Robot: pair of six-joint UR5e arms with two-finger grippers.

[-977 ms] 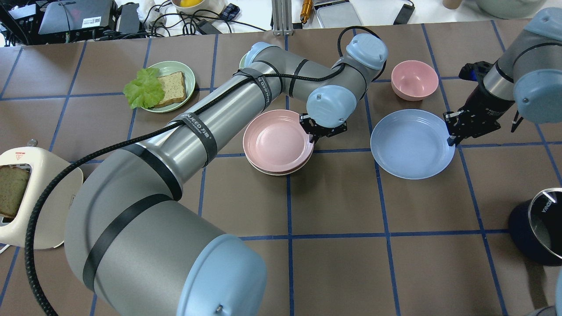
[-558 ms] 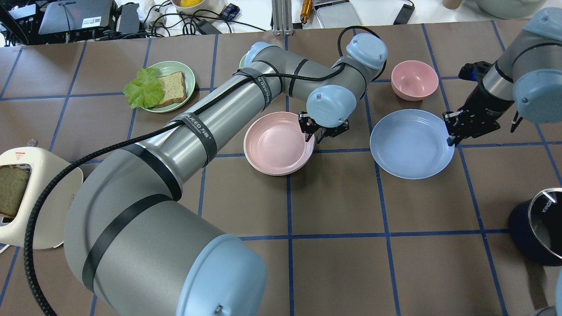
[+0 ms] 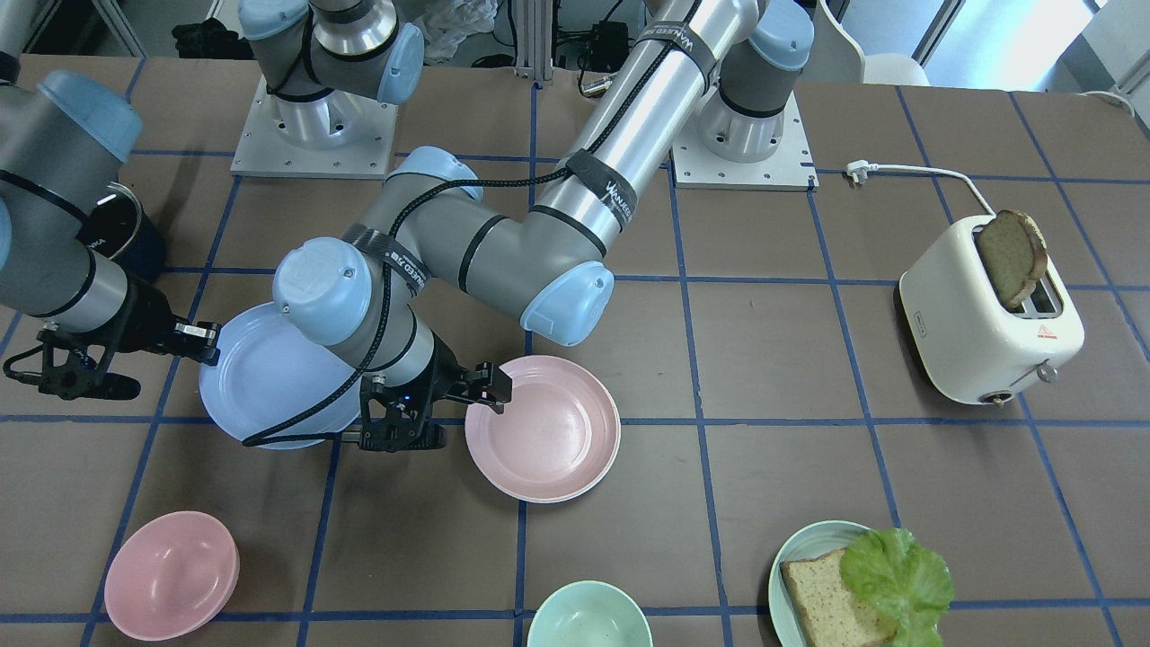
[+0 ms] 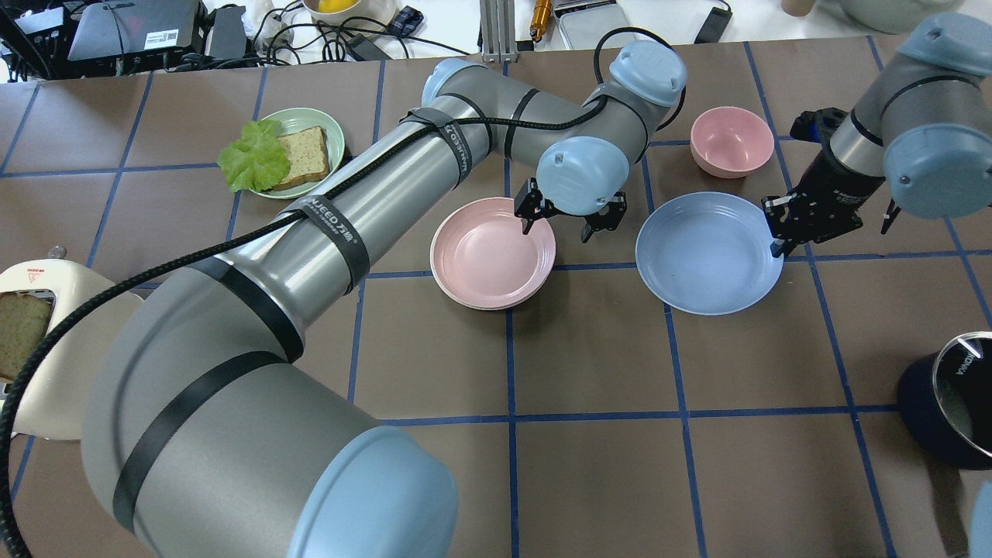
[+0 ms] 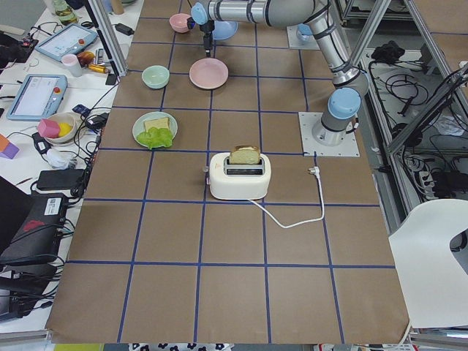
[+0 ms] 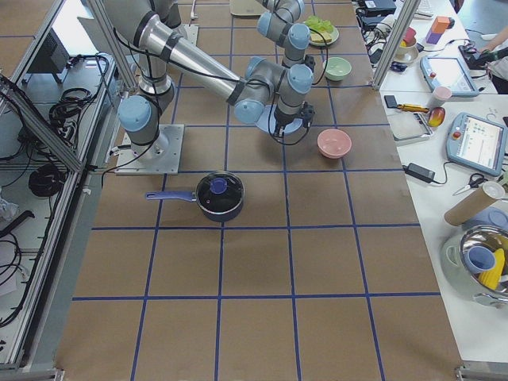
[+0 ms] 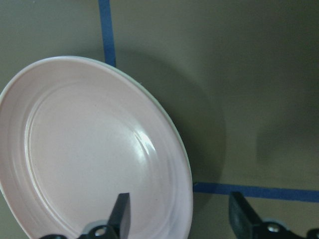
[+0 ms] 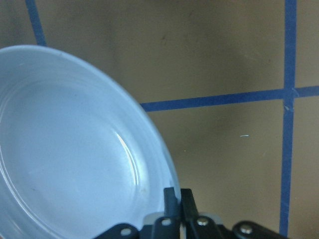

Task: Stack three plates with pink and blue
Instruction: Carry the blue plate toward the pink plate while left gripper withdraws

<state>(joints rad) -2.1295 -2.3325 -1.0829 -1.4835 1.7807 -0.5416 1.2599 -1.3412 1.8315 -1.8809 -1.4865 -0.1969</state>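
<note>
Pinching the blue plate [image 4: 705,256] by the rim, the right claw [image 4: 777,243] is clenched on that edge, so the dish reaches out flat from it toward the other arm, ready, I judge, for carrying. The left claw [image 4: 557,228] hangs released, jaws spread. Directly beneath it the pink plate [image 4: 484,252] lies nested on the cream plate [image 3: 550,499] on the surface [image 4: 589,364], probably awaiting the blue one.
</note>
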